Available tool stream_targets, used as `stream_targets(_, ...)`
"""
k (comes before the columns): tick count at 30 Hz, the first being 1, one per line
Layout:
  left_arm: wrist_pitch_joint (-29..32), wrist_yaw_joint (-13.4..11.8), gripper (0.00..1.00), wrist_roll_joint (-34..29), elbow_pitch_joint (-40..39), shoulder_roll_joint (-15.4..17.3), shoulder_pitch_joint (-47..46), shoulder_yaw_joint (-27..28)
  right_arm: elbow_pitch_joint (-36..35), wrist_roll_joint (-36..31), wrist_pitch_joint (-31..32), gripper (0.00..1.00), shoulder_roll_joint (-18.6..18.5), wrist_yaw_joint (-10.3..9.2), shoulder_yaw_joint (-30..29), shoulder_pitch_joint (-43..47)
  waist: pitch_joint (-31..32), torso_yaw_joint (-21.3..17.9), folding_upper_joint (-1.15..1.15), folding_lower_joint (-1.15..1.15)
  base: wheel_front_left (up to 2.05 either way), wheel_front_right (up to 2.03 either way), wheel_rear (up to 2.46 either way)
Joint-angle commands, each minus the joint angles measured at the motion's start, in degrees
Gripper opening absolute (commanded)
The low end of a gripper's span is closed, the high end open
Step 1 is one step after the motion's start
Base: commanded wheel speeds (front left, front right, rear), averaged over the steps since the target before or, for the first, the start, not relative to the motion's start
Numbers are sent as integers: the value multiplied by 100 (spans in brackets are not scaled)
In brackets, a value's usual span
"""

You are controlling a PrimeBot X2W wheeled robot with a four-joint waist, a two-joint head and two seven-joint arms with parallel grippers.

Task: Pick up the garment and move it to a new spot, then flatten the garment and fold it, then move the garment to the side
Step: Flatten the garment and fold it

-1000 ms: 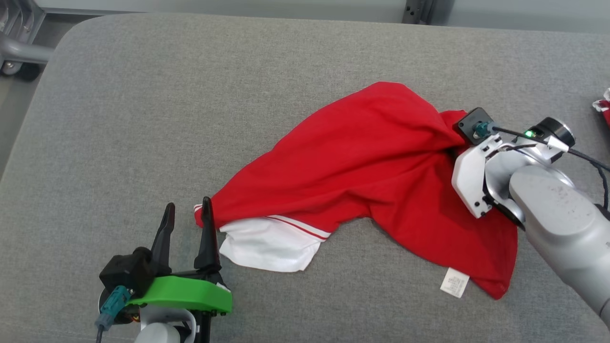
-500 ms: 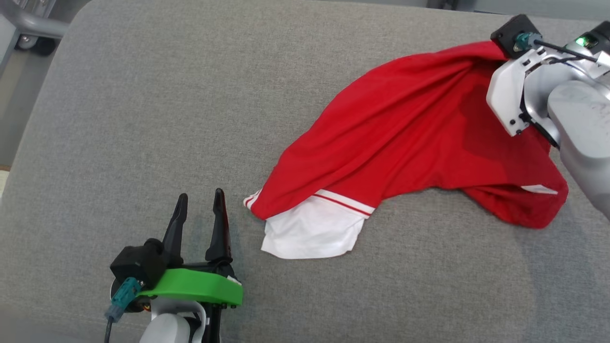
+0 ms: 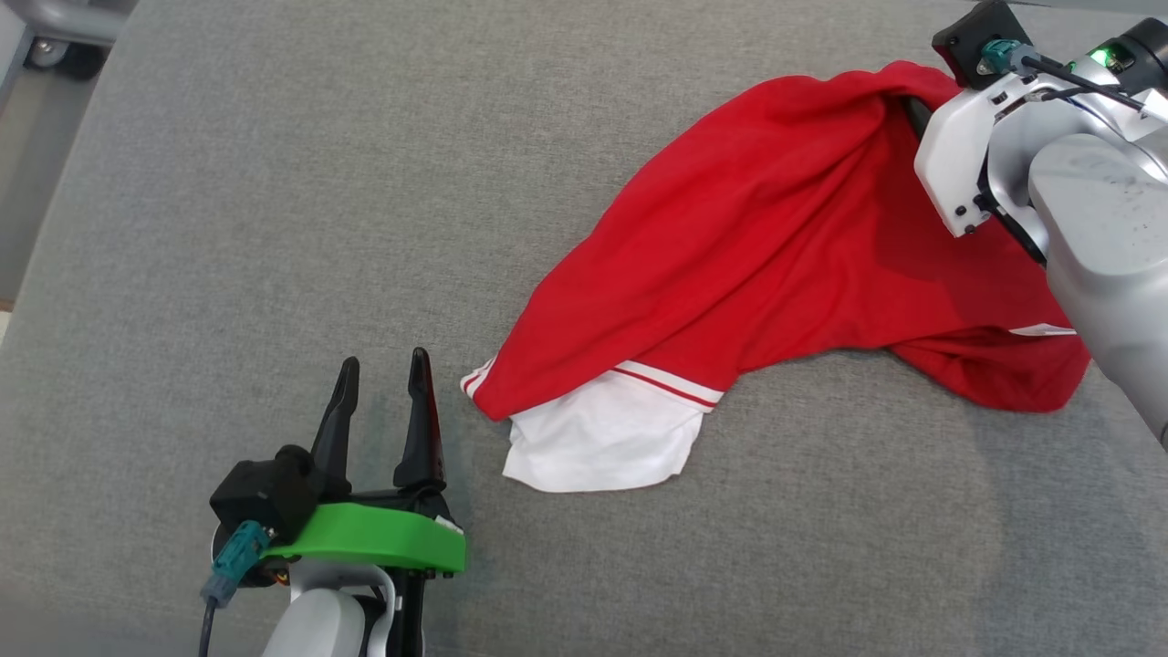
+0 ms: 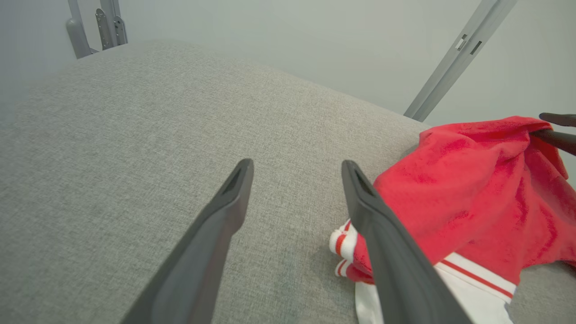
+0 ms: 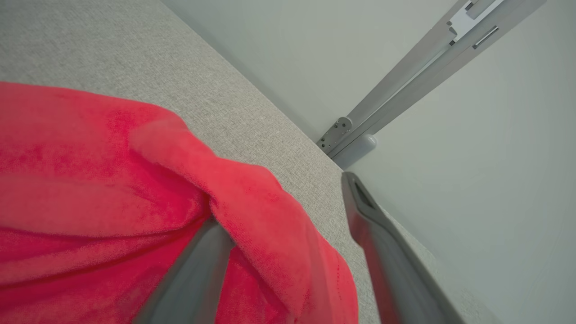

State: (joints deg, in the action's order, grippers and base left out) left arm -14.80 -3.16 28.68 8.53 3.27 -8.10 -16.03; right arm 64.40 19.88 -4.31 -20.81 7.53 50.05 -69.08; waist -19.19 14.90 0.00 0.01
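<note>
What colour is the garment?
The garment is red with a white, red-striped part; best in head view.

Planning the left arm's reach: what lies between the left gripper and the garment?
In the head view a narrow strip of bare grey surface separates the left gripper from the garment at its striped cuff.

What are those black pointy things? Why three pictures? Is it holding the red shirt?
They are a robot's fingers: two arms, each ending in a gripper that pinches like tongs. One picture comes from a camera on its head, looking down; the others from its wrists, looking along the fingers. A red shirt with a white part lies on a grey padded surface. The left gripper is open beside it, holding nothing. The right gripper is open too; the shirt only drapes over one finger.
</note>
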Motion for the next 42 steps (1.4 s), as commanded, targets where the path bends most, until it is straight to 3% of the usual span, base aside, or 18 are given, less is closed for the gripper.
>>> stream_targets(1, -41, -20, 100, -28, -15, 30, -71, 27, 29, 68, -139, 100, -14, -8, -31, -67, 107, -210, 0, -1, 0, 0, 0)
stream_targets(10, -31, -94, 100, -62, -120, 153, 127, 125, -309, 623, -991, 100, -234, -7, -385, 537, 443, -862, 0, -1, 0, 0, 0)
stream_targets(19, 90, -187, 100, -115, -337, 247, 227, 81, -1463, 675, -1090, 100, -472, -7, -1273, 2129, 535, -1284, 0, -1, 0, 0, 0)
stream_targets(28, 149, -198, 100, -103, -427, 266, 256, 0, -2297, -85, -1094, 100, -547, -7, -1679, 3428, 454, -1301, 0, -1, 0, 0, 0)
stream_targets(39, 140, -210, 100, -64, -380, 251, 127, -29, -2249, -938, -879, 100, -366, -7, -1681, 3239, 321, -1023, 0, -1, 0, 0, 0)
stream_targets(40, 131, -210, 100, -53, -372, 248, 136, -26, -2228, -955, -868, 93, -362, -7, -1694, 3225, 320, -997, 0, -1, 0, 0, 0)
stream_targets(41, 126, -208, 100, -42, -362, 247, 141, -22, -2206, -988, -846, 58, -365, -7, -1672, 3224, 321, -973, 0, -1, 0, 0, 0)
stream_targets(42, 117, -209, 100, -34, -353, 243, 141, -21, -2186, -996, -847, 44, -366, -7, -1666, 3216, 325, -951, 0, -1, 0, 0, 0)
